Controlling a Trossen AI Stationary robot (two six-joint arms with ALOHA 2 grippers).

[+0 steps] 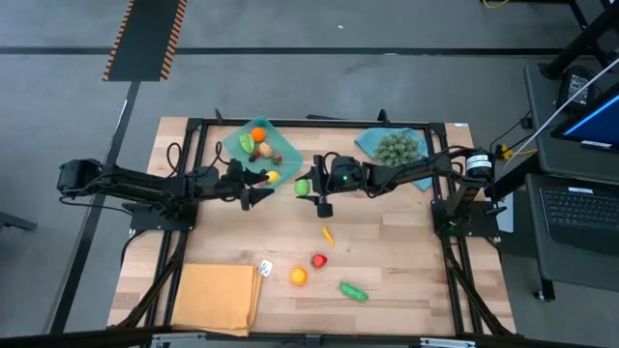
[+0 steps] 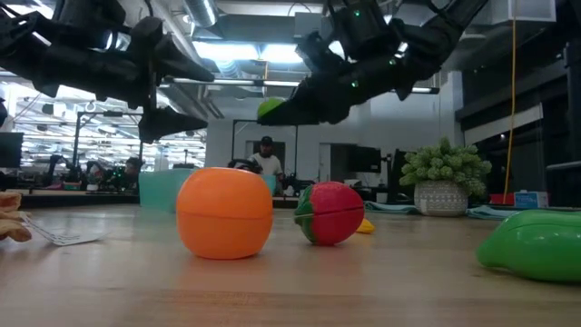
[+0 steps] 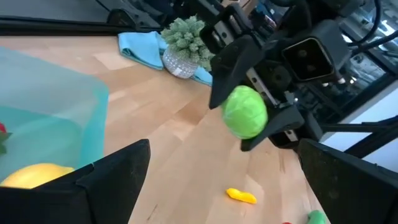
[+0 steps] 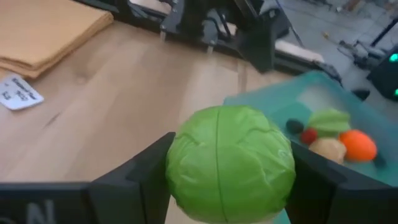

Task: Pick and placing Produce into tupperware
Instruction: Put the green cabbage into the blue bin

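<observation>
Worktop [image 1: 387,251]: pale wood planks in a black frame. Far side: teal tupperware [image 1: 280,134] at left of centre, holding produce; blue cloth [image 1: 371,143] at right with a bushy grey-green potted cluster [image 1: 397,147] on it. Near side: folded orange-tan mat [image 1: 215,296] at left with a small white tag [image 1: 265,268] just beside it, then an orange fruit [image 1: 298,276], a red fruit [image 1: 319,260], a green pod [image 1: 353,291], and a small yellow-orange piece [image 1: 328,234] nearer the middle.
</observation>
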